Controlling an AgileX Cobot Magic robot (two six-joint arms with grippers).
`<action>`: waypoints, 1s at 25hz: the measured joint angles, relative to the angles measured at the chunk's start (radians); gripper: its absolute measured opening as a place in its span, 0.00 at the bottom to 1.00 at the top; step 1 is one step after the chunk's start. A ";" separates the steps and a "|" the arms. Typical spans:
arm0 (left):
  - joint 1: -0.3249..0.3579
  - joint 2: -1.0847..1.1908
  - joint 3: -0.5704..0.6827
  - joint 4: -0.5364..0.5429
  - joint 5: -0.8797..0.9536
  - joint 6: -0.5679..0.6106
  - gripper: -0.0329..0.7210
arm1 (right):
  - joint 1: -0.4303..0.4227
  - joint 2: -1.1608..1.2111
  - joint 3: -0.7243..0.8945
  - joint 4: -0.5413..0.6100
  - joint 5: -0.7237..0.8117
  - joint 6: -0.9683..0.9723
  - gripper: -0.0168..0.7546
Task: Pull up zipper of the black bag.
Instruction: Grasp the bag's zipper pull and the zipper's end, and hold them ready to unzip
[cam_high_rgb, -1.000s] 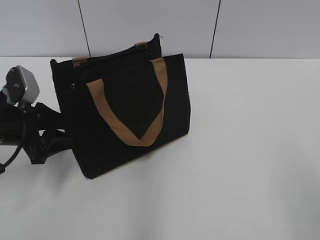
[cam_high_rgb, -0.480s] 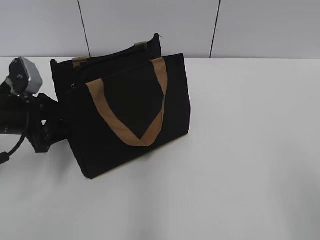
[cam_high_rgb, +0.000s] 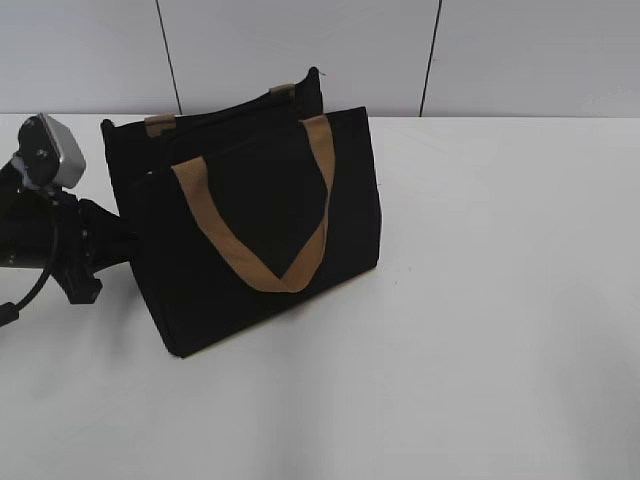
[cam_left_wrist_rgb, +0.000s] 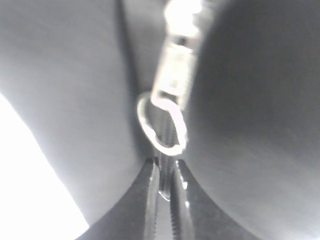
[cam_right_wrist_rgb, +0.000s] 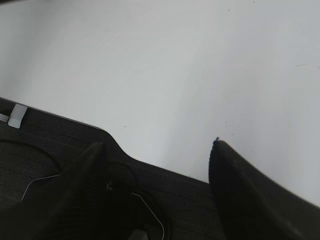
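Observation:
The black bag (cam_high_rgb: 260, 230) stands on the white table, with a tan strap handle (cam_high_rgb: 250, 272) hanging down its front. My left gripper (cam_high_rgb: 125, 245) is pressed against the bag's left end. In the left wrist view its jaws (cam_left_wrist_rgb: 165, 172) are shut on a thin tab of the zipper pull. The silvery ring (cam_left_wrist_rgb: 162, 125) and the slider (cam_left_wrist_rgb: 172, 75) lie just beyond the tips, between blurred black fabric (cam_left_wrist_rgb: 250, 100). My right gripper (cam_right_wrist_rgb: 157, 155) is open and empty, and it is out of the exterior view.
The white table (cam_high_rgb: 480, 300) stretches to the right of and in front of the bag. A grey panelled wall (cam_high_rgb: 300, 50) stands behind it. In the right wrist view a dark textured surface (cam_right_wrist_rgb: 60, 145) lies under the jaws, beside the white tabletop (cam_right_wrist_rgb: 175, 60).
My left arm has pushed in toward the bag's left end. The small silvery pull that showed near the bag's upper left corner is no longer visible in the exterior view.

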 joint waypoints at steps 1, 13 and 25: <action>0.000 0.000 0.000 0.000 -0.006 0.000 0.08 | 0.000 0.001 0.000 0.000 0.000 0.000 0.65; 0.000 -0.196 0.000 0.019 -0.136 -0.176 0.08 | 0.000 0.196 -0.214 0.000 -0.003 -0.009 0.65; 0.000 -0.404 0.000 0.206 -0.143 -0.384 0.08 | 0.000 0.635 -0.548 0.210 -0.028 -0.210 0.57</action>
